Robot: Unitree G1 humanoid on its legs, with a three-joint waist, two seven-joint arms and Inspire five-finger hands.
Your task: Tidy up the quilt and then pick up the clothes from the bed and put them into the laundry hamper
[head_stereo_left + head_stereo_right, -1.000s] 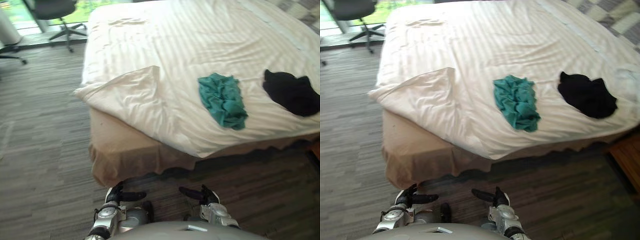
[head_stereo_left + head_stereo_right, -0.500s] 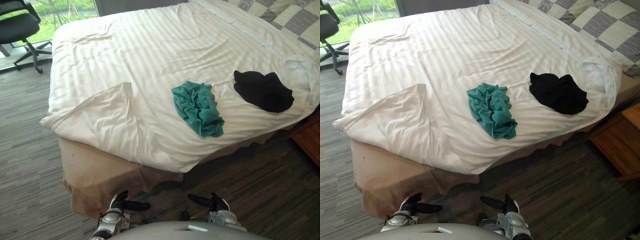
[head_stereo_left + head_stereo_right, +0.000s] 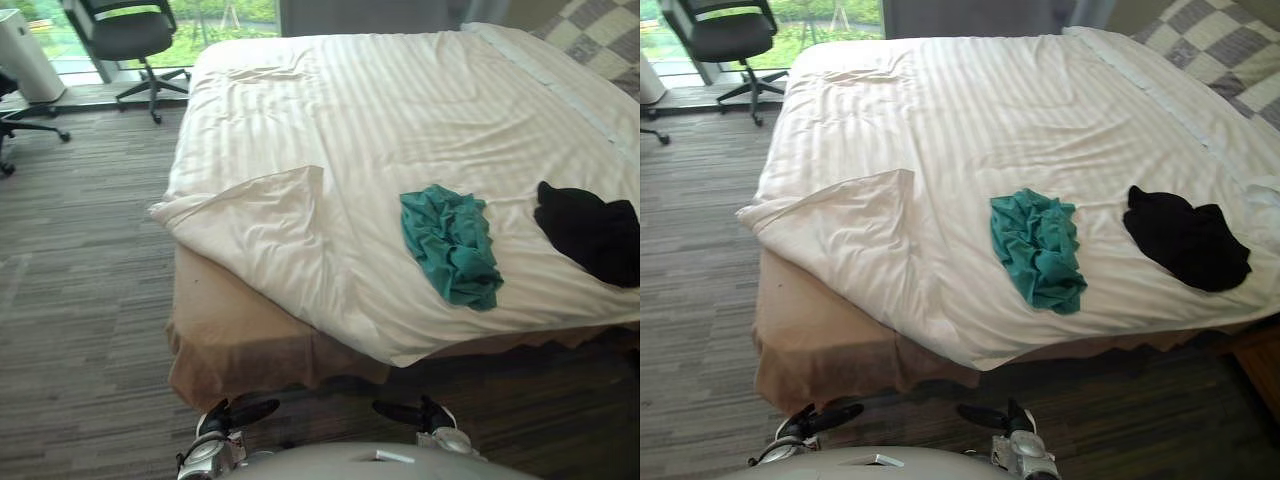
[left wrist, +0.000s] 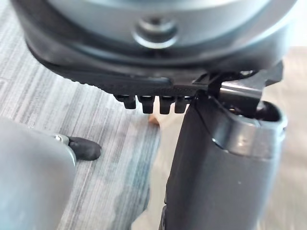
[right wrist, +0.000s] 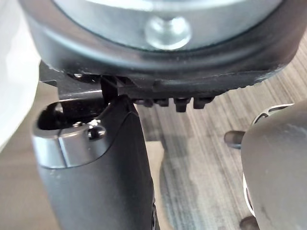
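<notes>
Your left hand (image 3: 238,412) and right hand (image 3: 410,412) hang low before the bed (image 3: 240,340), fingers straight, holding nothing. The quilt (image 3: 400,130) has its near corner folded back; a green garment (image 3: 450,245) and a black garment (image 3: 590,230) lie on it.

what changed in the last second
Nothing was moved, grabbed or let go; only the camera swung. The quilt keeps its corner folded back, the green garment and black garment lie where they were, and the left hand and right hand stay low before the bed, open and empty.
</notes>
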